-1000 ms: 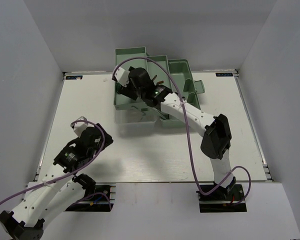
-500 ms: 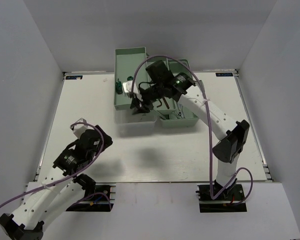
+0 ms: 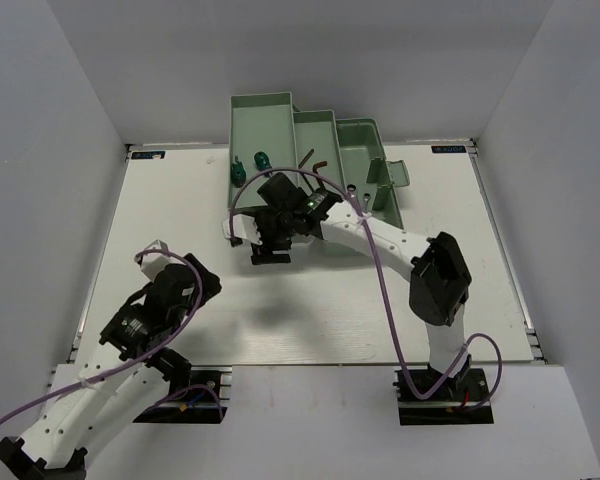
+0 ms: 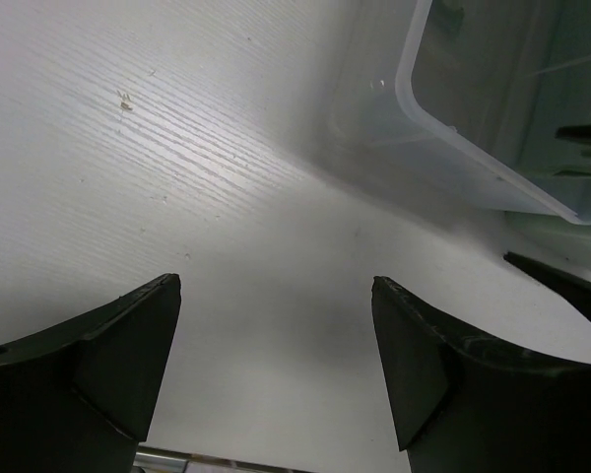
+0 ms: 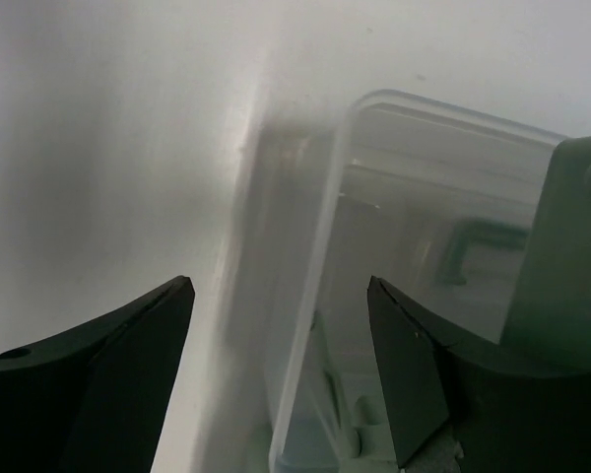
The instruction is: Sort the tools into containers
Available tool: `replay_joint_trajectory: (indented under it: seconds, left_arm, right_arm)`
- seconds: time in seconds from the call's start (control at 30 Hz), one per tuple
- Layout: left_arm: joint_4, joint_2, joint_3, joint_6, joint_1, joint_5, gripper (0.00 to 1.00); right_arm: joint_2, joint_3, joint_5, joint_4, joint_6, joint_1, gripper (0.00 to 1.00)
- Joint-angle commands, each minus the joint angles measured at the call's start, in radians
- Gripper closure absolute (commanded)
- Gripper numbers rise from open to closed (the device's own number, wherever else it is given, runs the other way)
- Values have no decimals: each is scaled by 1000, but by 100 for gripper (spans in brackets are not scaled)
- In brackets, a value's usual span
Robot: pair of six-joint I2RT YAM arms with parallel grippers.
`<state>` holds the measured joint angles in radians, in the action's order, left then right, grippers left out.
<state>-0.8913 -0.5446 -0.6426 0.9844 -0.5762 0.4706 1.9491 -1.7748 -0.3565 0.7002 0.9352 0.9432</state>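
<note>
The pale green toolbox stands open at the back middle of the table, a clear open bin standing in front of it. Two green-handled screwdrivers lie in its left compartment. A dark hex key lies in the middle compartment. My right gripper is open and empty above the bin's near edge. In the right wrist view the bin's rim runs between the gripper's fingers, with the green toolbox wall at the right. My left gripper is open and empty over bare table.
My left arm hovers over the near left of the table. My right arm stretches across from the near right to the toolbox. White walls close in the table on three sides.
My right gripper has pulled back from over the toolbox's left compartment to the bin's near edge, uncovering the screwdrivers. My left arm has barely moved.
</note>
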Motion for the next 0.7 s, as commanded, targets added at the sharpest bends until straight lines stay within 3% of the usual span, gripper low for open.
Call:
replay_joint_trajectory:
  seconds: [0.0,0.13,0.23,0.33,0.37,0.5,0.53,0.57,0.63,0.67]
  left_arm:
    - [-23,26,9,0,-4,33,12]
    - [-43,26,9,0,-4,33,12]
    - [-43,35,18,0,-4,33,12]
    - [-43,57,31,36,-4,33,15]
    - [-43,66,55,48,-4,23,16]
    - [85,75,133,114,-4,-56,40]
    - [118,75,170,125,-4,-73,59]
    - [155,75,187,125,-4,-104,70]
    - [253,48,234,163,-4,-128,90]
    - [287,37,247,172,-4,-148,90]
  right_arm:
    - [13,31,189,-261,-88,23,23]
    - [50,113,315,-358,-98,66,24]
    - [77,144,326,-375,-102,80,28]
    - [82,181,349,-405,-102,95,37]
    - [86,184,352,-418,-102,98,46]
    - [74,190,412,-429,-110,109,73]
    - [68,184,412,-426,-114,114,81]
    - [63,184,416,-426,-119,115,94]
    - [39,176,418,-407,-130,121,100]
    - [33,155,421,-404,-134,126,100]
